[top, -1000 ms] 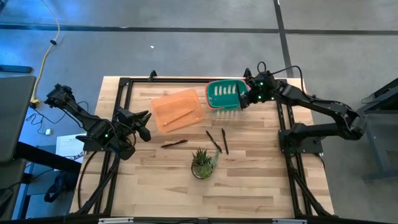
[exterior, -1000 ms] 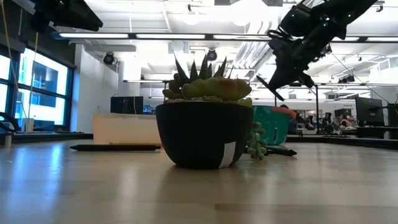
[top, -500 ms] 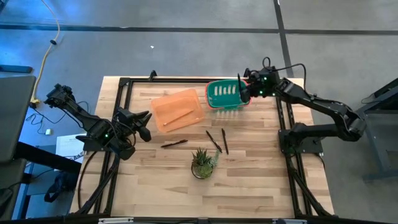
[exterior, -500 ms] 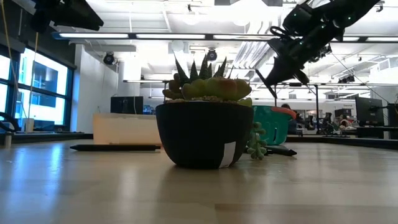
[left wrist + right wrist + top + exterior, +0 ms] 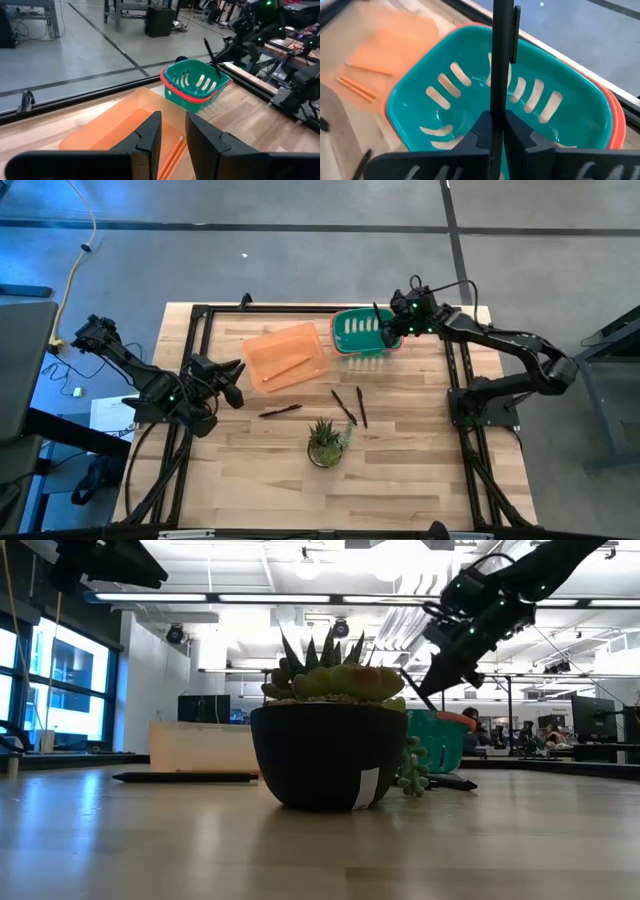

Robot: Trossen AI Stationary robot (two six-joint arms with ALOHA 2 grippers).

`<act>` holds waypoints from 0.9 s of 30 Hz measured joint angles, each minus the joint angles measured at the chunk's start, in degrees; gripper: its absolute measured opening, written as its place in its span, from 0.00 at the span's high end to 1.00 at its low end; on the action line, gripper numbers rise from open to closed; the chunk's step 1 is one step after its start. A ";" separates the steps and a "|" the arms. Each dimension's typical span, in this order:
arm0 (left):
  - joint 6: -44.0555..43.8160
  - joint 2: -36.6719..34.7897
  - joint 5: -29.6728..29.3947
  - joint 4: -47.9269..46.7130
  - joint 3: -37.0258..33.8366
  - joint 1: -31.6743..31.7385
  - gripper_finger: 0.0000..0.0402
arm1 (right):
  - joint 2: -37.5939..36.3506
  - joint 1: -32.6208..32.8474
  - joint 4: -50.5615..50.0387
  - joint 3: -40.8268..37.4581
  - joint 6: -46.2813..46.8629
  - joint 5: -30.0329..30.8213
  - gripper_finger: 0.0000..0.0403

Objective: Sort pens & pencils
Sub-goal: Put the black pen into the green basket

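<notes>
Scanning from my left, I see the left gripper (image 5: 232, 381) parked near the table's left edge, fingers partly apart and holding nothing, exactly as it was a second ago. Just beside it sits the orange tray (image 5: 262, 343) with pencils (image 5: 291, 363) lying in it, their long axes running diagonally across the tray floor. In front of the tray, one pen (image 5: 280, 410) lies almost crosswise on the wood, and two more pens (image 5: 350, 406) lie near the potted succulent (image 5: 327, 442), each angled front to back. Farther right is the teal basket (image 5: 345, 341), and over its right rim the right gripper (image 5: 388, 327) is clamped tight on a dark pen (image 5: 380, 319). That pen stands steeply, tip slanting down toward the basket. Compared with a second ago, the right gripper has shifted slightly toward the back of the table and the pen now hangs over the basket's interior.
</notes>
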 joint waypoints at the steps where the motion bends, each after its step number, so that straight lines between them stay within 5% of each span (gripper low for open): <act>1: 0.00 0.00 0.00 0.12 0.00 0.00 0.81 | 0.78 0.00 -0.41 0.73 -1.02 0.07 1.00; 15: -1.35 0.00 0.02 1.07 0.00 0.00 0.81 | 18.21 0.00 -21.98 24.83 -21.17 1.40 1.00; 27: -1.34 0.07 -0.04 1.09 0.00 0.01 0.81 | 20.14 0.00 -27.25 27.37 -25.92 2.86 1.00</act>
